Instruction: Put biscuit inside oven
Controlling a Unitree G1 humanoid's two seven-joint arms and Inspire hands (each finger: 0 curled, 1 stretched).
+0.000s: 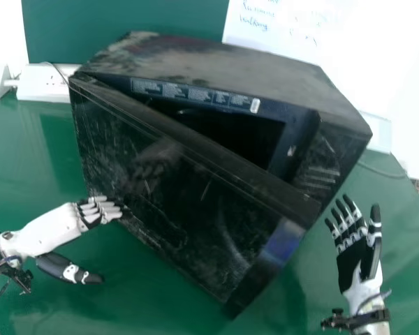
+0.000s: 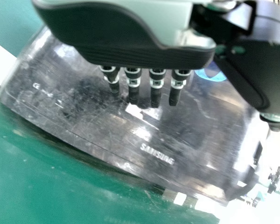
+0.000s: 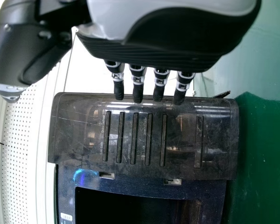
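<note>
Black oven (image 1: 265, 70) on a green table (image 1: 146, 300), its door (image 1: 174, 188) partly open. Left hand (image 1: 68, 219) near the door, right hand (image 1: 350, 264) beside the oven; both empty, fingers straight, slightly apart. Closing the door probably remains.

Around a green table (image 1: 28, 153)
A socket box (image 1: 43, 85) sits at the table's far left; a written-on white board (image 1: 349, 49) is behind the table.

The oven (image 1: 342, 139) had a dull, scuffed top (image 1: 209, 59) and a glossy, scratched door (image 1: 174, 185) that looked like plastic. Beneath the oven, the desk (image 1: 146, 300) was smooth, with a soft sheen.
</note>
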